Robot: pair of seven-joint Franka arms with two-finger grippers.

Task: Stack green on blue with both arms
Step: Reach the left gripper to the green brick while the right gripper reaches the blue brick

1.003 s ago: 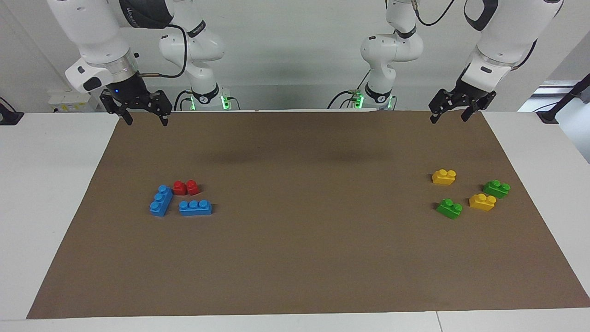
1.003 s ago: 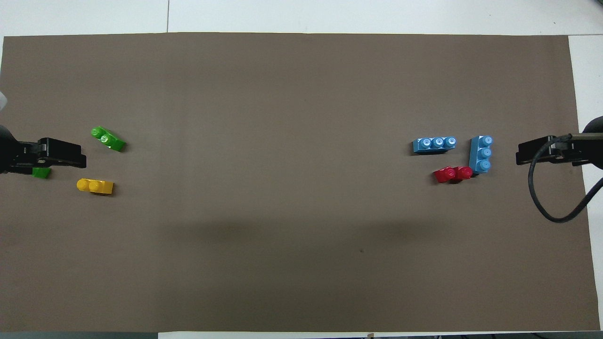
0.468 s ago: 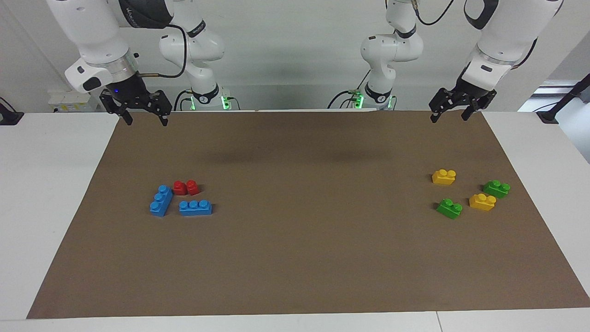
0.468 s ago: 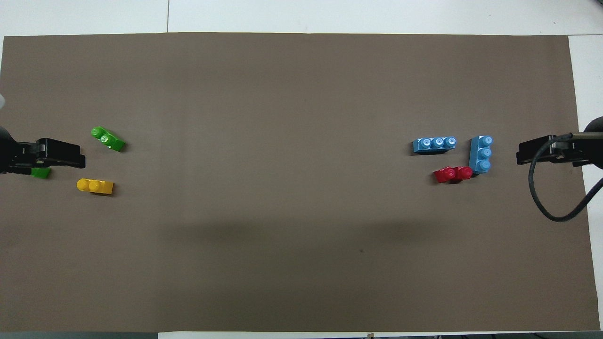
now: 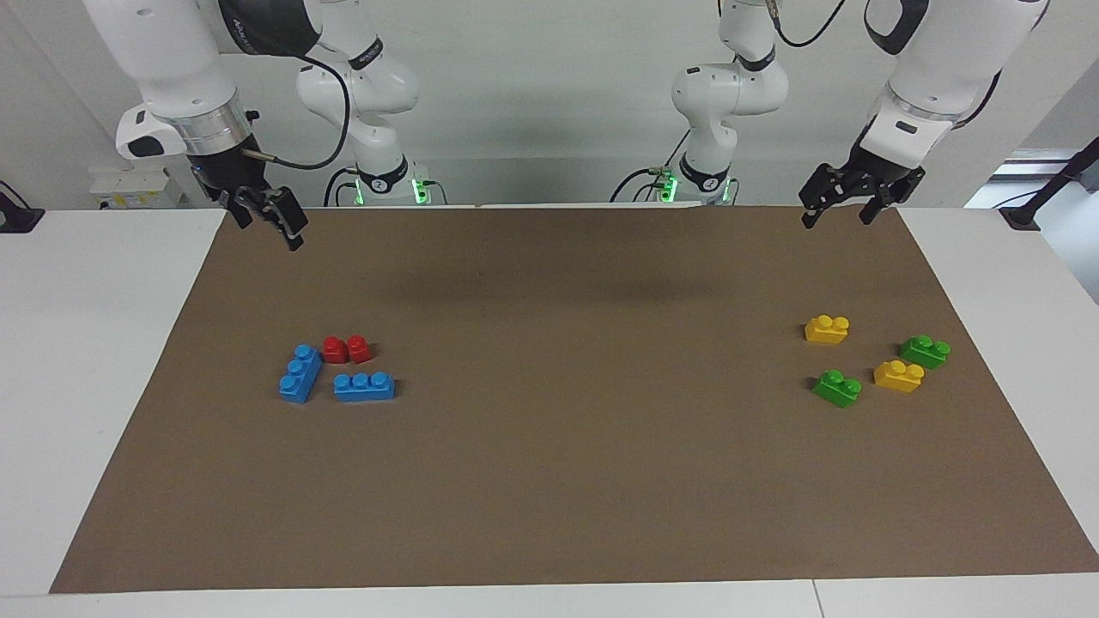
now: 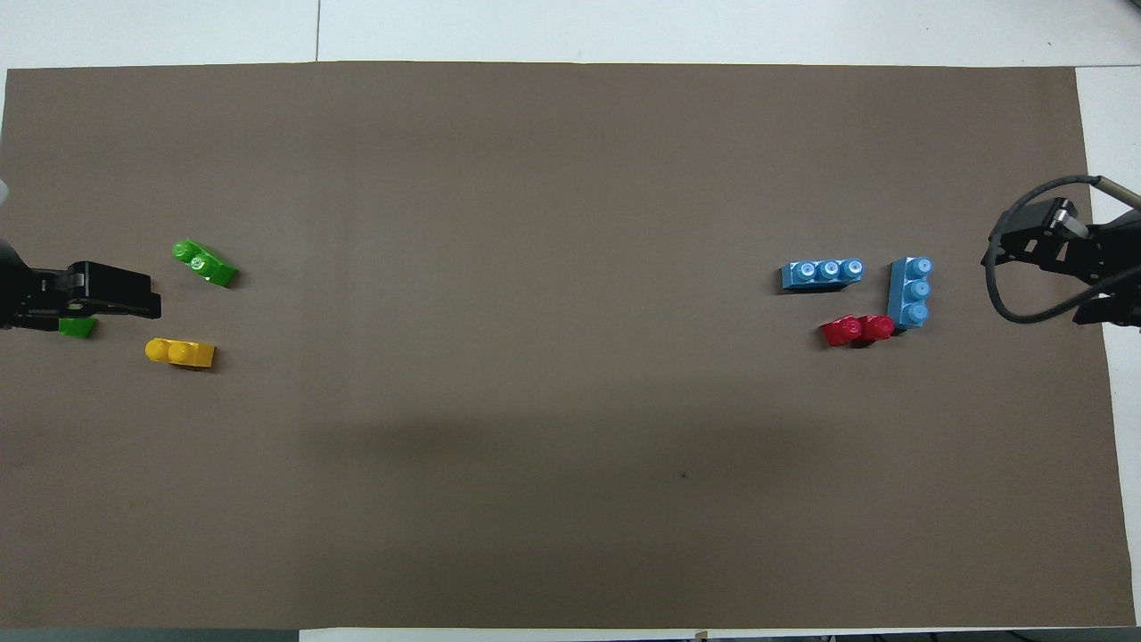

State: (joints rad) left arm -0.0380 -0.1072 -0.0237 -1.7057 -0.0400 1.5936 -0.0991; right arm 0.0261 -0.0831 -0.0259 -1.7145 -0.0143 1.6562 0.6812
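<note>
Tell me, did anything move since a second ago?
Only the right gripper moved: its wrist turned in the air over the table's edge, open and empty. The left gripper waits, open. All the bricks, like the green and blue ones, stayed put.

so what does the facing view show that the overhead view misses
Facing view only: the arms' bases, a second yellow brick and one green brick whole; from above the raised left gripper covers most of them. Overhead only: a small dark speck on the brown mat. Both: the blue bricks, red brick, other green brick, other yellow brick, and the right gripper raised over its end of the mat.
</note>
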